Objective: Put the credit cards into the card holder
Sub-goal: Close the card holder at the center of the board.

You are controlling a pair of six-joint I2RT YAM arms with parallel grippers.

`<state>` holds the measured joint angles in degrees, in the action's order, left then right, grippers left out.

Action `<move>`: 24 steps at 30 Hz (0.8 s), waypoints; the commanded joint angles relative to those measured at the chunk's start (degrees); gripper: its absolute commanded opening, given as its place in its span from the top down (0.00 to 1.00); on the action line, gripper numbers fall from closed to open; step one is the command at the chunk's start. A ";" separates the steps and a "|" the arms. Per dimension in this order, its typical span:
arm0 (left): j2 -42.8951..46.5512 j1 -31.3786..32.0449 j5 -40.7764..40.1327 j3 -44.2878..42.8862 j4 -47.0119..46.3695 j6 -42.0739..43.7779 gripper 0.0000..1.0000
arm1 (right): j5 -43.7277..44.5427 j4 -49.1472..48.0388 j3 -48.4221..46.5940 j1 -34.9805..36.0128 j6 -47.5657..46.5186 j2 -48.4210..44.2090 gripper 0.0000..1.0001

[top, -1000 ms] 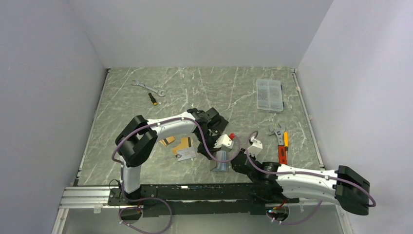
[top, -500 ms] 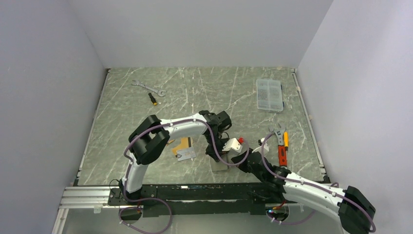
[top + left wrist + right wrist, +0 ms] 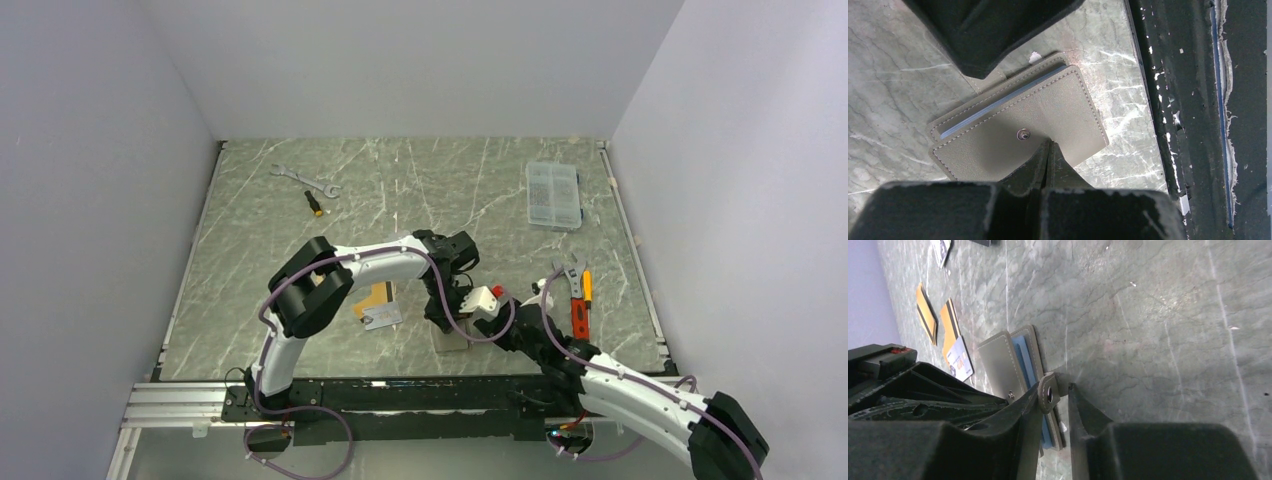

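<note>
Your table [image 3: 260, 250], grey-green marbled stone, carries everything, and both arms meet over its near edge, a little right of the middle. Your left arm [image 3: 370, 262] bends in from the left, and your right arm [image 3: 620, 385] comes up from the near right corner. The clear compartment box [image 3: 553, 195] sits toward the far right corner, well apart from the arms. An adjustable wrench [image 3: 568, 272] and a yellow-orange screwdriver [image 3: 581, 305] lie side by side near the right edge, and an open-end wrench [image 3: 305, 180] lies toward the far left corner. The card holder [image 3: 1048, 107] lies flat just beside the near edge, cover folded over, its pale blue sleeves showing as a thin line along one side. Your left gripper [image 3: 1048, 150] has its fingers pressed together with nothing between them, and their tips rest on the cover just beside the snap stud [image 3: 1022, 134]. Your right gripper [image 3: 1057, 389] has its jaws a narrow way apart around the snap tab [image 3: 1049, 396], which stands up off the table. The tab leans on one finger with a gap to the other, so nothing is clamped. The credit cards [image 3: 376, 296] lie on the table left of the card holder, outside it: two gold-orange with black stripes and a silver-grey card [image 3: 383, 318], all near one another. A small screwdriver [image 3: 314, 203] lies just beside the open-end wrench.
</note>
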<state>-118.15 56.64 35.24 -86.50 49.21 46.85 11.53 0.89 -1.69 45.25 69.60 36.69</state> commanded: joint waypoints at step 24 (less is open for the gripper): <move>2.68 2.16 -7.90 7.12 -5.86 0.28 1.00 | -3.35 6.87 -7.64 -6.05 -5.30 0.59 1.00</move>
<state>-114.45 58.22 31.70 -81.47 43.62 46.65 9.56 8.62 -7.44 39.51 65.78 39.94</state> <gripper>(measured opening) 0.010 0.030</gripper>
